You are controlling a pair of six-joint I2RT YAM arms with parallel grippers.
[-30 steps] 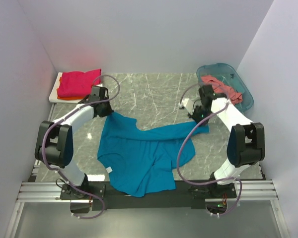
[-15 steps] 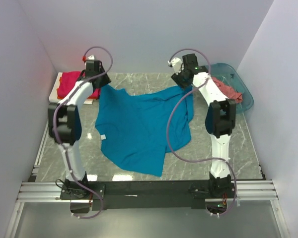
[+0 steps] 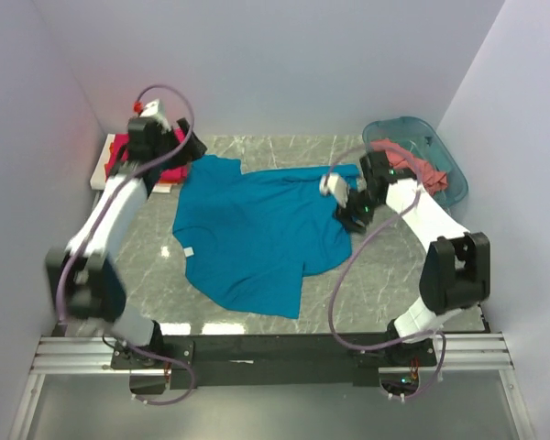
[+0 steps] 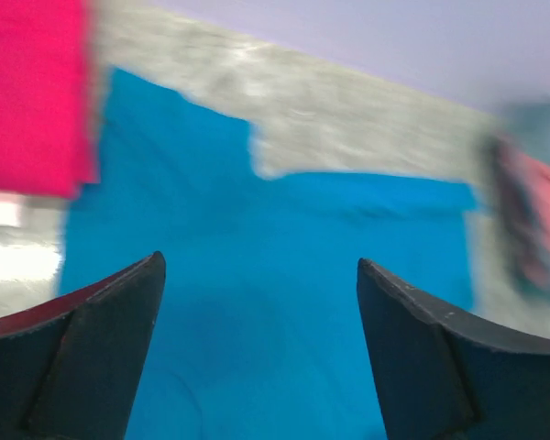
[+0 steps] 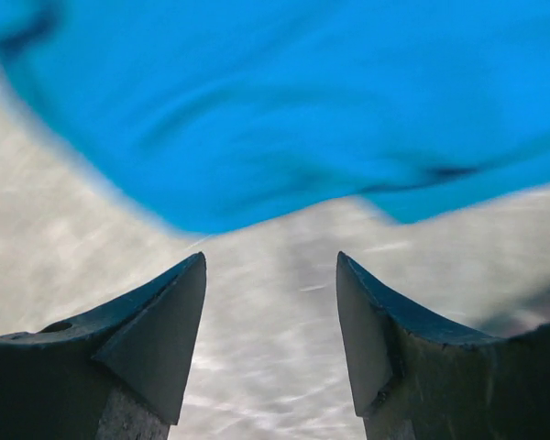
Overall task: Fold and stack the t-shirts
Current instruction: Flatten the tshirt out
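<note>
Across the middle of the overhead frame runs a grey marble table, closed in by plain white walls on three sides.

Two arms are in view, each with one gripper. Five shirts show: one teal shirt, one red shirt, one pink shirt, one white shirt and one orange shirt. There is one basket at upper right, with the pink shirt inside, and one folded white shirt at upper left, with the orange shirt and the red shirt stacked on it.

The teal shirt lies spread at the centre of the table, mostly flat, with its lower edge folded unevenly.

The left gripper is at the upper left, above the shirt's far left corner and just beside the red shirt. Its fingers stand wide apart and nothing is between them.

The right gripper is at the shirt's right edge. Its fingers are spread over bare marble and hold nothing, and the teal hem lies just beyond the tips.
</note>
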